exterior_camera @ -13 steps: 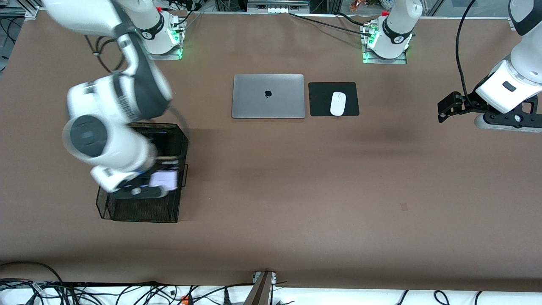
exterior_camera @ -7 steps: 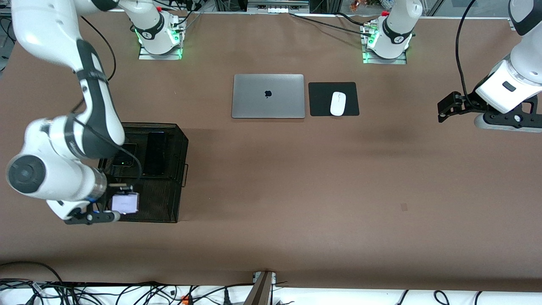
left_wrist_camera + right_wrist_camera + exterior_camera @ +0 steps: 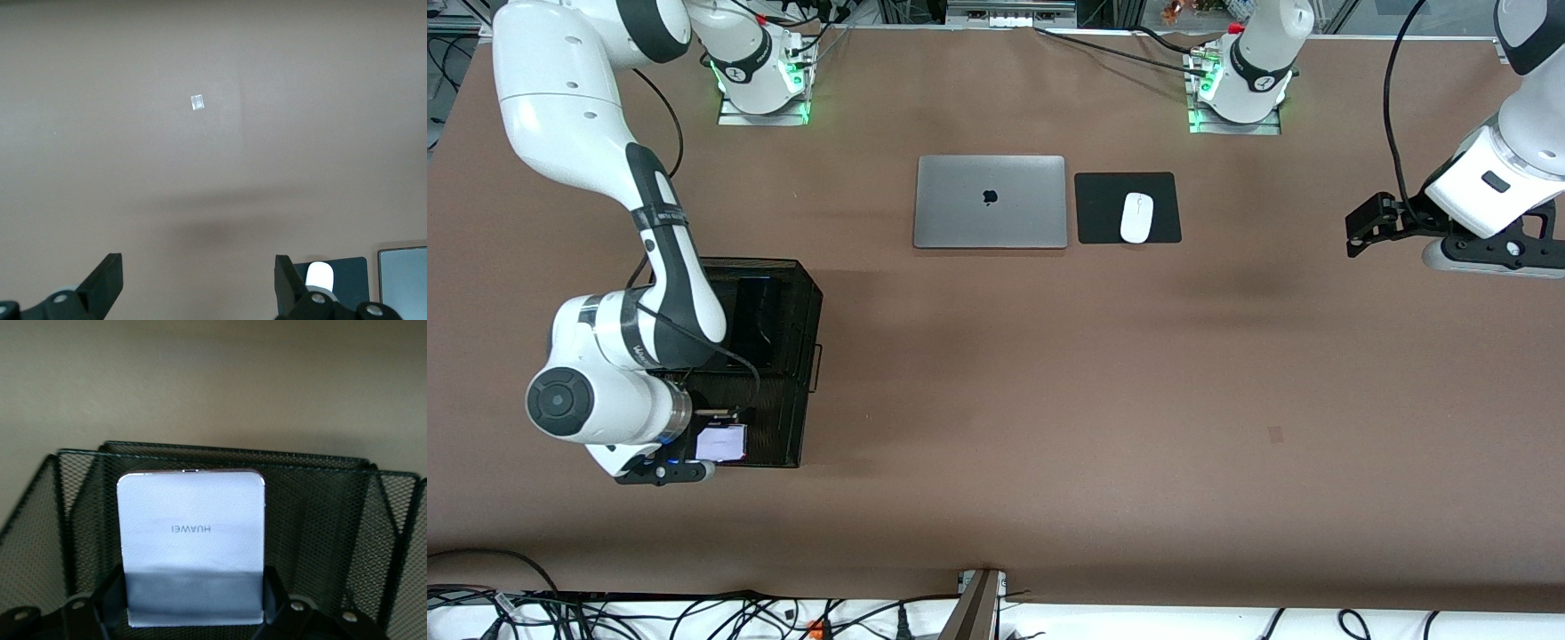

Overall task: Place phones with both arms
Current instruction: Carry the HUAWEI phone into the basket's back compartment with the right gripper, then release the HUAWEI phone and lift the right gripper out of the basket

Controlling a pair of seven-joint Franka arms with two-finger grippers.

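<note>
Here the right arm's black two-finger gripper (image 3: 713, 442) is clamped on the small squarish pale lilac phone (image 3: 721, 443), over the black wire-mesh basket (image 3: 796, 307). The left arm's black gripper (image 3: 1360, 233) waits above the brown table (image 3: 1049, 373), jaws apart.

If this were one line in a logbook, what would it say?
right gripper: shut on lilac phone, over mesh basket | left gripper: open, waiting over bare table

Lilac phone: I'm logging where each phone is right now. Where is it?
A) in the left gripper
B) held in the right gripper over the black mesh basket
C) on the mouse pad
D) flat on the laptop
B: the right gripper clamps the lilac phone above the mesh basket.
</note>
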